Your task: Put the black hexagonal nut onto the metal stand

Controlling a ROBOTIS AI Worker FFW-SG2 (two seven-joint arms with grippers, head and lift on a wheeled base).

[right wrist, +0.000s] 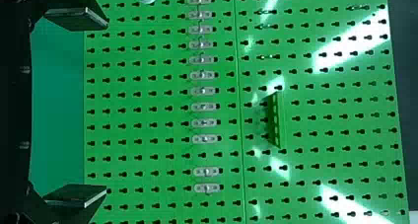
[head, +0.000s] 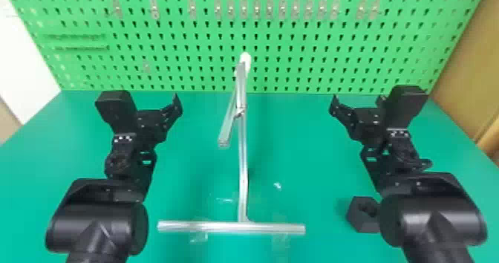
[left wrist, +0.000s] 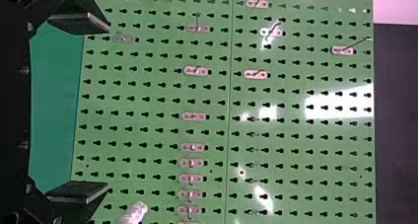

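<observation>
Metal stand, black nut, apparently on table

A nut and stand occupy the table.

Off to my right, I see the thick black hexagonal nut on the green tabletop, its central hole showing and one side hidden from me. It sits apart from the bare silver metal stand, which stands upright in front of me: a straight crossbar at its foot, a slanting side rod, and a white tip.
</observation>
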